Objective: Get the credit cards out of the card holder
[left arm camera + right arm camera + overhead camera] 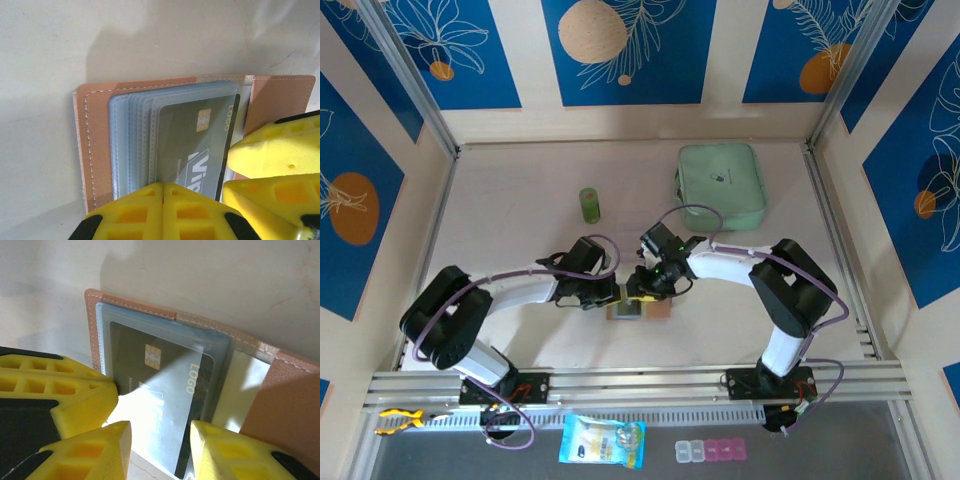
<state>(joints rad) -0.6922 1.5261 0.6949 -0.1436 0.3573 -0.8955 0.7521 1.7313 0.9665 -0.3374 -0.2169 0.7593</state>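
The card holder [660, 313] lies open on the table between both arms, pinkish-tan [97, 150] with clear stacked sleeves. A dark grey credit card [195, 145] with a gold chip and "LOGO" sticks partly out of a sleeve. My left gripper [162, 192] is shut, its tips pressed together on the near edge of the sleeves. My right gripper [160, 440] is open, its yellow fingers [215, 450] astride the card's [150, 365] protruding end without closing on it. In the top view the left gripper [610, 293] and the right gripper [645, 290] meet over the holder [290, 405].
A mint-green zip pouch [720, 185] lies at the back right and a small green cylinder [589, 204] at the back centre. Beyond the front rail sit a blue-yellow packet [603, 442] and small pill boxes [710, 451].
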